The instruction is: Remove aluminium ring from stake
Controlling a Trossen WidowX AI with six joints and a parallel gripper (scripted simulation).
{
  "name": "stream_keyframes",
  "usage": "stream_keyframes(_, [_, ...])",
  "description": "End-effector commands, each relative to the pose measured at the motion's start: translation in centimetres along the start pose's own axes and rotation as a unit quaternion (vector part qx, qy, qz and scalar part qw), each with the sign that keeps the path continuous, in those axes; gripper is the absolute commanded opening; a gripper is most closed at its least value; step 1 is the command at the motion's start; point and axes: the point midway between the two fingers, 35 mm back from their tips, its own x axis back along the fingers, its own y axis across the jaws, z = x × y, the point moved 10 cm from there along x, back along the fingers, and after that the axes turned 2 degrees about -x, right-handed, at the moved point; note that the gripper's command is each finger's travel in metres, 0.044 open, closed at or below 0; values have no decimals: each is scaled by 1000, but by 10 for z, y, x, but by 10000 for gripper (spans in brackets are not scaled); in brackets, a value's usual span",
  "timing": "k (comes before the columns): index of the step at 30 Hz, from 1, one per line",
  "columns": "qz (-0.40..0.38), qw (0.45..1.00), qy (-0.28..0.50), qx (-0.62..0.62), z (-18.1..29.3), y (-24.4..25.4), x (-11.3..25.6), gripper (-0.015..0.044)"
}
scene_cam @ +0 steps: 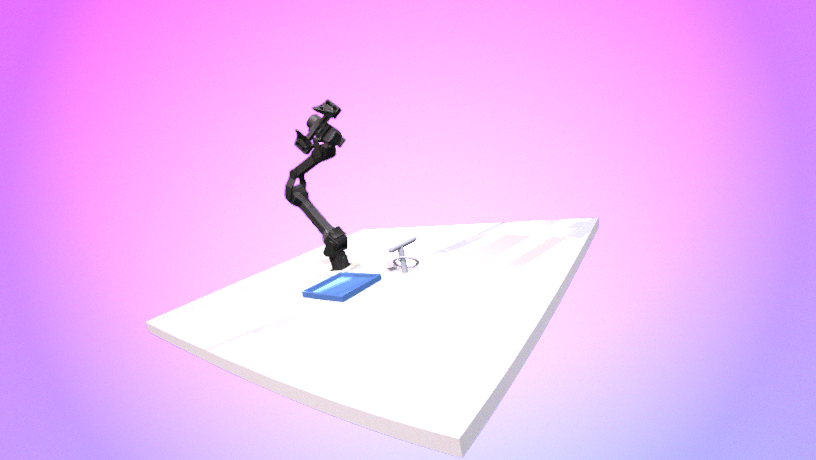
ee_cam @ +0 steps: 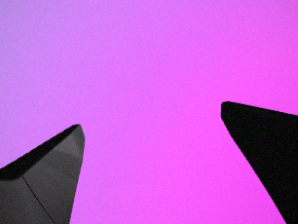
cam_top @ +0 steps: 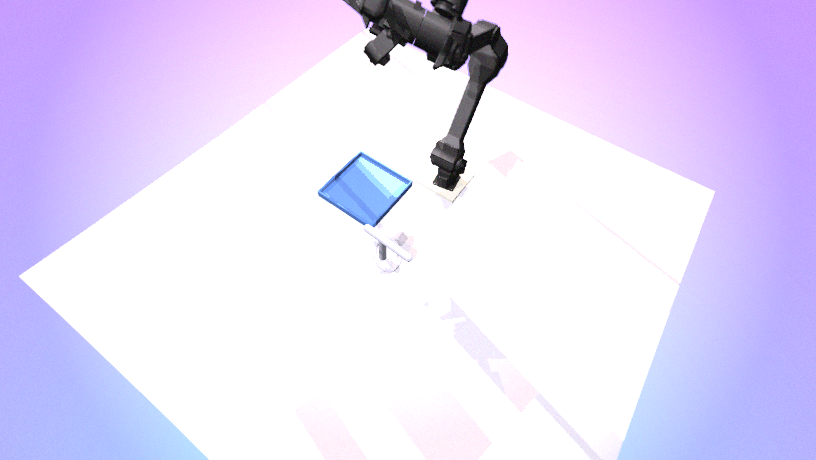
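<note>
The tool (cam_top: pixel 358 28) (scene_cam: pixel 306 120) (ee_cam: pixel 151 119), spread wide and empty, hovers high above the bench (cam_top: pixel 257 240) (scene_cam: pixel 400 354), the ring (cam_top: pixel 387 270) (scene_cam: pixel 417 263) still unfreed around the stake (cam_top: pixel 382 251) (scene_cam: pixel 402 252); descent and a grip come next.

The gripper (ee_cam: pixel 153 117) stands open, its two fingers wide apart, with only a backdrop visible between them. The left-hand finger in the picture (ee_cam: pixel 55 170) is dark grey, rises from the lower left corner and narrows to a blunt tip; a thin dark line runs slantwise across its lower part, and its upper edge is black. The right-hand finger in the picture (ee_cam: pixel 263 146) is almost wholly black, enters from the right side, and its tip sits higher in view. The backdrop (ee_cam: pixel 146 58) shades from violet at upper left to strong pink at lower right.
</note>
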Motion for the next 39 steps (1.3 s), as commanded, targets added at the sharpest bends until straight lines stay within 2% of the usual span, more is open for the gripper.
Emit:
stream_keyframes(1, [0, 1000, 0, 0, 0, 0, 0, 374])
stream_keyframes(8, [19, 997, -16, 80, -12, 0, 1, 200])
stream_keyframes(23, [67, 966, -47, 245, -38, 1, 7, 200])
stream_keyframes(39, [152, 870, -77, 463, -77, 6, 18, 200])
